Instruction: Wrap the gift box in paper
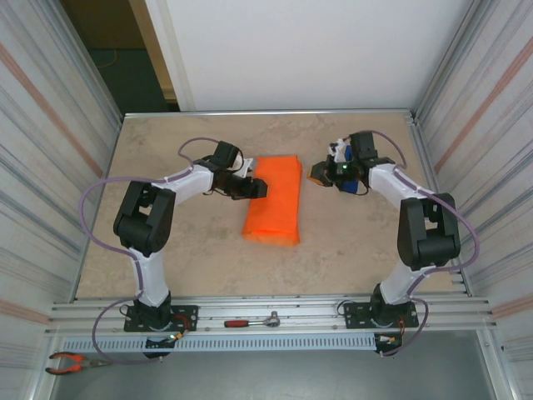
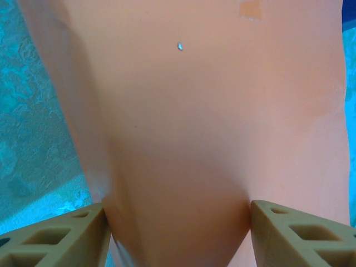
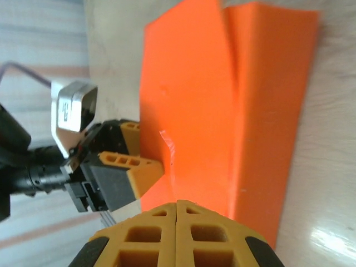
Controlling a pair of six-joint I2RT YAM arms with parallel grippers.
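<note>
- The left tool (image 1: 256, 188) has its fingers (image 2: 61, 231) spread part way. The left wrist view shows a paper-covered bulge between them, meeting both inner faces, so I read this as a pinch on the paper and not a free gap.
- The right tool (image 1: 320, 173) has its jaws pressed together with nothing between them. In the right wrist view the two tips meet in one seam.
- The paper (image 1: 275, 204) lies folded into a long bundle on the bench (image 1: 350, 250), near the middle between the two arms.
- In the top view its long axis runs nearly from 12 to 6 o'clock, the far end leaning a little toward 1.
- From the left tool the bundle sits at 3 o'clock and in contact, on its long left edge, toward the far half.
- From the right tool it lies at about 8 o'clock, near but apart, with bare bench between.
- The gift box is hidden. I judge it to be inside the fold where the left tool grips.
- The left arm is the nearer one and steadies the bundle. The ends at 12 and 6 look unclosed, so the next fold would probably fall to the right tool, reaching toward 8 o'clock.
</note>
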